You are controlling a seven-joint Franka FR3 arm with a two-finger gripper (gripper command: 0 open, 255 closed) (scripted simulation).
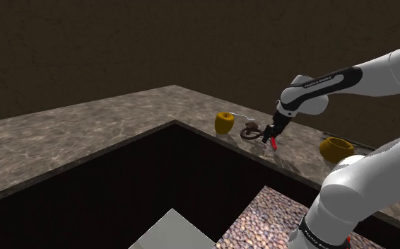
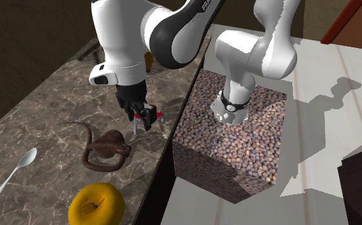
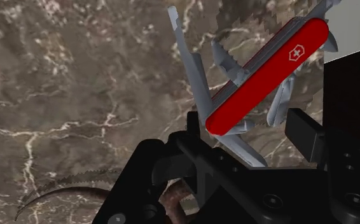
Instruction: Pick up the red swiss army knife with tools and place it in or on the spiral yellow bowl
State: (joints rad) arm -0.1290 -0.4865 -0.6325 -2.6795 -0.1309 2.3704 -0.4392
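My black gripper is open at the red swiss army knife, which rests on the brown marble counter. The knife has its grey metal tools fanned out, and its lower end is by the open fingers. In the second exterior view the gripper hangs near the counter's edge with the knife at its fingers. The yellow bowl sits on the counter to the shoulder view's right of the gripper, partly behind my arm.
A brown ray-shaped figure lies on the counter close beside the gripper. Beyond it are a yellow apple-like object and a white spoon. The pebbled stand adjoins the counter's edge. A black area lies inside the counter's corner.
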